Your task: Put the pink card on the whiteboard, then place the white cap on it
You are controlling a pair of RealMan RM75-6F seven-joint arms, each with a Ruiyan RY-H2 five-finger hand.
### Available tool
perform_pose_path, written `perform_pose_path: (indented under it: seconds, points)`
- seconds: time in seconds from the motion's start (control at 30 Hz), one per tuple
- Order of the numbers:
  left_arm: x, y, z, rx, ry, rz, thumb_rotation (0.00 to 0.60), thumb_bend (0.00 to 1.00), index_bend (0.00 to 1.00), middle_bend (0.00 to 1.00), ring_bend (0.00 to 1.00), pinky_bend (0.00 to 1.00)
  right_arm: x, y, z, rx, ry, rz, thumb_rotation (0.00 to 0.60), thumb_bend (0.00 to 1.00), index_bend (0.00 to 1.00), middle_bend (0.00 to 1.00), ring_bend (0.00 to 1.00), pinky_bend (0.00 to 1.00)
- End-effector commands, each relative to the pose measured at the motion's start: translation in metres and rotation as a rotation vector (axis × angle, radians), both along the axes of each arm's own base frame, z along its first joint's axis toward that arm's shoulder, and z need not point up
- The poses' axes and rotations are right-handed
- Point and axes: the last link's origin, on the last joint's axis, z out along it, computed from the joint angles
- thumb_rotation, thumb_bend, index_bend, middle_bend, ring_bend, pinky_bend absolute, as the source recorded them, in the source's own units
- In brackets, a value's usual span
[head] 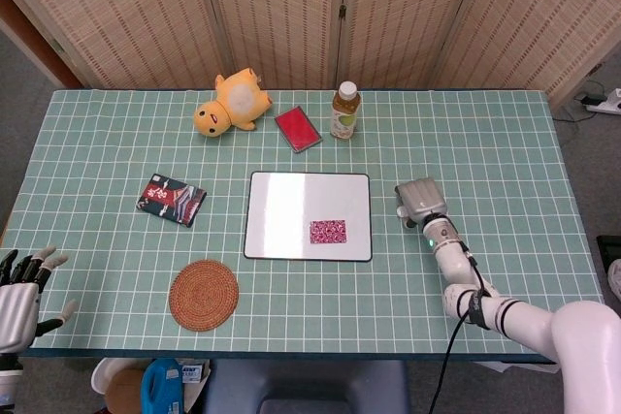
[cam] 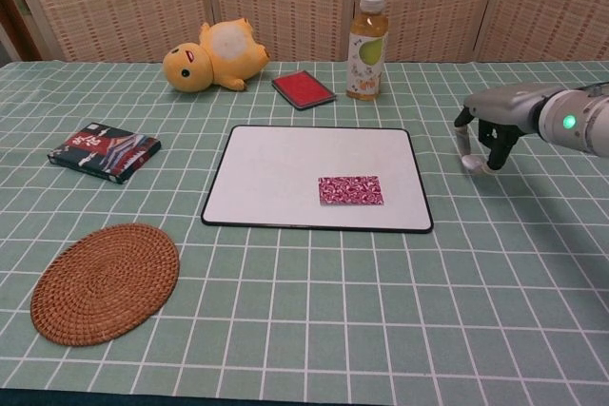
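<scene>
Two robot hands are showing: the right hand (cam: 487, 136) is pinching the small round white cap (cam: 473, 163) in downward-curled fingertips, down at the tablecloth just right of the glossy black-rimmed rectangular whiteboard (cam: 276, 174). A patterned pink card (cam: 350, 190) is lying flat on the board's right part. The left hand (head: 21, 293) is resting spread at the checked green tablecloth's (cam: 533, 263) near-left edge.

Bright, even light; glare on the whiteboard (head: 291, 201); soft shadows; both views sharp.
</scene>
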Motion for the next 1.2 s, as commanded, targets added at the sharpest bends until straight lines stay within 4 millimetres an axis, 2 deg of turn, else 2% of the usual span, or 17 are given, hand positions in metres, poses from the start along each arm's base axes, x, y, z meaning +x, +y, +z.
perform_pose_path:
  seconds: [0.03, 0.2, 0.5, 0.73, 0.93, 1.07, 1.2]
  points:
    - [0.001, 0.000, 0.000, -0.002, 0.000, -0.003, 0.600, 0.22, 0.23, 0.17, 0.17, 0.04, 0.022, 0.003, 0.008, 0.007, -0.047, 0.054, 0.600, 0.30, 0.52, 0.85, 1.00, 1.00]
    - [0.001, -0.001, 0.001, 0.003, 0.002, -0.001, 0.600, 0.22, 0.23, 0.17, 0.17, 0.04, 0.050, 0.014, 0.001, 0.064, -0.078, 0.110, 0.600, 0.30, 0.52, 0.85, 1.00, 1.00]
    - [0.000, -0.003, 0.002, 0.005, 0.003, 0.002, 0.600, 0.22, 0.23, 0.17, 0.17, 0.04, 0.094, 0.029, -0.033, 0.167, -0.078, 0.197, 0.600, 0.30, 0.52, 0.85, 1.00, 1.00]
    - [-0.002, -0.004, 0.001, 0.004, 0.001, 0.010, 0.600, 0.22, 0.23, 0.17, 0.17, 0.04, 0.108, 0.028, -0.049, 0.187, -0.056, 0.211, 0.600, 0.30, 0.52, 0.85, 1.00, 1.00]
    - [-0.004, -0.004, 0.001, 0.005, 0.000, 0.016, 0.600, 0.22, 0.23, 0.17, 0.17, 0.04, 0.110, 0.025, -0.056, 0.188, -0.041, 0.209, 0.600, 0.30, 0.52, 0.85, 1.00, 1.00]
    - [-0.005, -0.003, 0.000, 0.003, 0.002, 0.017, 0.600, 0.22, 0.23, 0.17, 0.17, 0.03, 0.114, 0.024, -0.060, 0.195, -0.044, 0.211, 0.600, 0.30, 0.46, 0.85, 1.00, 1.00]
    - [-0.005, -0.003, 0.000, 0.002, 0.002, 0.018, 0.600, 0.22, 0.23, 0.17, 0.17, 0.03, 0.116, 0.024, -0.062, 0.200, -0.045, 0.217, 0.600, 0.30, 0.33, 0.85, 1.00, 1.00]
